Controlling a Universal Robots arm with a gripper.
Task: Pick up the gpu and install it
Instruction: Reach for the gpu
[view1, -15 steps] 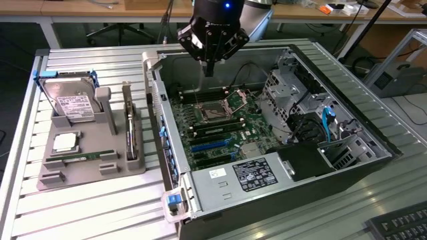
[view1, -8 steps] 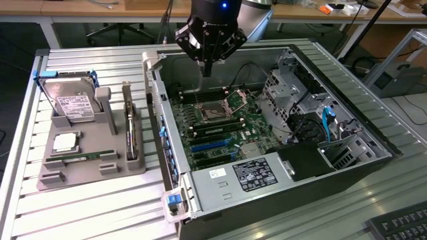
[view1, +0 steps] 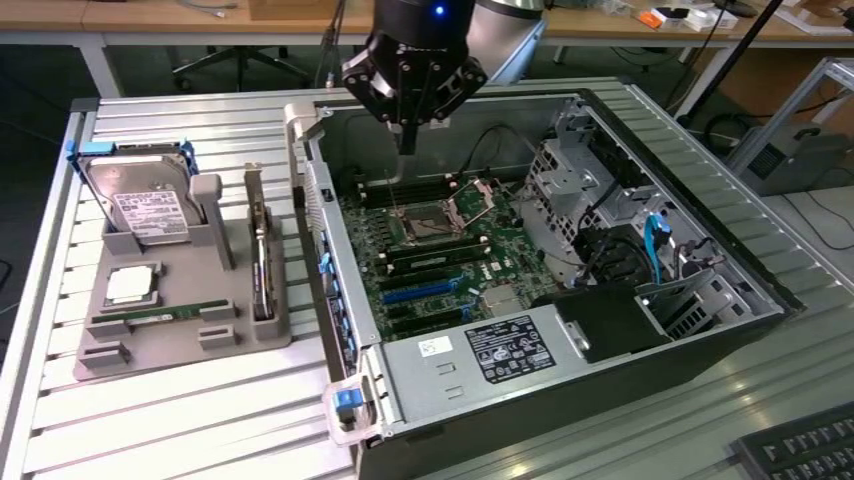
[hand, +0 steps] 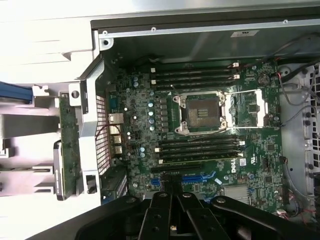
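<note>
GPU (view1: 258, 255): thin dark card, on edge in a slot of the grey holder (view1: 160, 345), on the exterior view's left, just outside the open computer case (view1: 747, 290). Not gripped; well apart from gripper. Also seen from the wrist view (hand: 67, 150), beside the case's rear panel.

Keyboard (view1: 801, 450): corner only, nearest, on the exterior view's right.

Slatted metal table (view1: 200, 420): bearing holder and case.

Power supply (view1: 501, 350): labelled box at near end of case.

RAM stick (view1: 160, 313): narrow, green, flat on near part of holder.

CPU (view1: 130, 285): square, silvery, seated just behind the stick.

Hard drive (view1: 144, 205): silver, white label, propped tilted at far end of holder, blue rails at its sides.

Motherboard (view1: 454, 250): green, flat in case floor, blue expansion slots toward the near end.

CPU socket (view1: 430, 222): empty, retention frame raised, memory slots on both sides.

Gripper (view1: 407, 140): black, jaws pressed together, holding nothing; pointing down above motherboard, around the memory slots on the near side of the socket. Also at the wrist view's edge (hand: 171, 187).
</note>
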